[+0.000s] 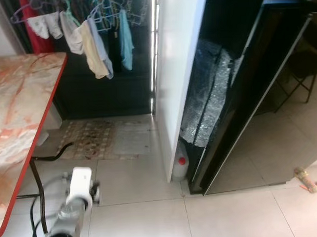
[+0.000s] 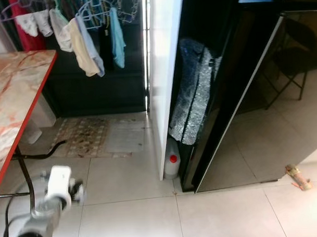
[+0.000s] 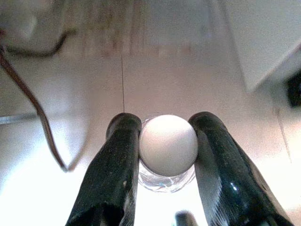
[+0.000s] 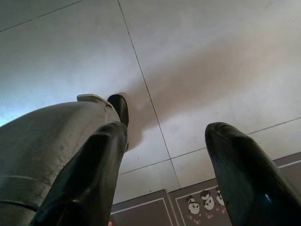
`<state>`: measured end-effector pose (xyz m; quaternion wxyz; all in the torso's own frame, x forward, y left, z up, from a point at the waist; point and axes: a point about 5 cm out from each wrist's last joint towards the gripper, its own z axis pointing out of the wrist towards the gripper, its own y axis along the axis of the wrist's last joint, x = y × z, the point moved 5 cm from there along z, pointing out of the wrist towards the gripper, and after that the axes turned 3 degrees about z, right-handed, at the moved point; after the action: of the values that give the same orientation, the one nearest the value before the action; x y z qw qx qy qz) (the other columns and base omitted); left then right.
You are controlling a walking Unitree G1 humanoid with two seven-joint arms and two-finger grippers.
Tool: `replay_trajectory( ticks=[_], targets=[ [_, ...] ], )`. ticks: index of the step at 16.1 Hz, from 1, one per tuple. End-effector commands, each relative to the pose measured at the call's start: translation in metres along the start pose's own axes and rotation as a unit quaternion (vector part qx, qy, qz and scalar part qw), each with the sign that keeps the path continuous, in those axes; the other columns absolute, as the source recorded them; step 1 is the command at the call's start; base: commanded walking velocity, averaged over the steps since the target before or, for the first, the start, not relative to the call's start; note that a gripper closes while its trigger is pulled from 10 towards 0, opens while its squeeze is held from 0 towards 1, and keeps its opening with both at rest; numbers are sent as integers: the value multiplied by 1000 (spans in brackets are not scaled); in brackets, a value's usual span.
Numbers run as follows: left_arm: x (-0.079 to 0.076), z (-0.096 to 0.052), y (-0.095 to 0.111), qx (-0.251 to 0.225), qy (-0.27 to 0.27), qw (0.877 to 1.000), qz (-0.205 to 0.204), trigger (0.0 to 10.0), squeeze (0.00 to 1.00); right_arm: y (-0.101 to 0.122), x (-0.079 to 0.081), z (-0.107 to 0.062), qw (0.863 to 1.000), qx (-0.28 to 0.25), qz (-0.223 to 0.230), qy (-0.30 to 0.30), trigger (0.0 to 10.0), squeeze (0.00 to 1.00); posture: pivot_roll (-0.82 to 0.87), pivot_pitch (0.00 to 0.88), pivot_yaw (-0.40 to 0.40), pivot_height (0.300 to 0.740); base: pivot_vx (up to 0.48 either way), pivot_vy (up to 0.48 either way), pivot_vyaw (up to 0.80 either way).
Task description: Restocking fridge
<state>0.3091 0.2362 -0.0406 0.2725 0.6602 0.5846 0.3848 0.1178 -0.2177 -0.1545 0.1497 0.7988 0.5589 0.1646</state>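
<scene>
The left gripper [image 3: 167,141] is clenched on a clear plastic bottle with a round white cap [image 3: 168,144]; the two black fingers [image 3: 117,160] press against opposite sides of the cap, which faces the wrist camera. The bottle hangs above pale floor tiles [image 3: 94,84].

In the head views, the left silver arm [image 1: 78,196] extends low at the left, beside a table with a marbled orange-white top and red edge [image 1: 17,113].

The right gripper [image 4: 162,155] is released: its two black fingers [image 4: 94,169] stand well apart with nothing between them, above grey floor tiles [image 4: 197,61] and near a dark mat with small printed figures [image 4: 202,205].

Ahead stands a black glossy refrigerator [image 1: 262,104], its door shut as far as can be seen. A white wall panel [image 1: 177,71] stands just beside it. A translucent jug with a red cap [image 1: 181,167] sits on the floor between the panel and the refrigerator base. A patterned floor mat [image 1: 89,139] lies further back. Garments on hangers [image 1: 93,37] hang above it.
</scene>
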Motion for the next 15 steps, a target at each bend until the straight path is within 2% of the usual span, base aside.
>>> replay_trajectory(
  ticks=[1, 2, 5, 7, 9, 10, 15],
  targets=[
    [0, -3, -19, 28, -1, 999, 23, 10000, 0, -5, -3, -1, 1000, 3, 14, -6, 10000, 0, -52, 28, -40, 740, 0, 0, 0],
    [0, -6, -30, 45, 0, 999, 29, 10000, 0, -6, -2, -1, 1000, 4, 15, -6, 10000, 0, -68, 23, -37, 740, 0, 0, 0],
    [4, -7, -38, 62, 9, 998, 21, 10000, 0, -8, -2, -2, 1000, 5, 16, -6, 10000, 0, -83, 22, -49, 740, 0, 0, 0],
    [-2, -14, -62, 104, 12, 994, 22, 10000, 0, -7, -3, -2, 1000, 3, 16, -9, 10000, 0, -95, 32, -55, 740, 0, 0, 0],
    [-4, -17, -70, 116, 12, 993, 22, 10000, 0, -6, -4, -2, 1000, 1, 19, -11, 10000, 0, -95, 34, -56, 740, 0, 0, 0],
    [-3, -23, -84, 139, 23, 990, 20, 10000, 0, -8, -5, -2, 1000, 4, 21, -14, 10000, 0, -94, 44, -55, 740, 0, 0, 0],
    [3, -31, -100, 154, 36, 987, 9, 10000, 0, -17, -5, -3, 999, 16, 25, -20, 10000, 0, -93, 32, -46, 740, 0, 0, 0]
  ],
)
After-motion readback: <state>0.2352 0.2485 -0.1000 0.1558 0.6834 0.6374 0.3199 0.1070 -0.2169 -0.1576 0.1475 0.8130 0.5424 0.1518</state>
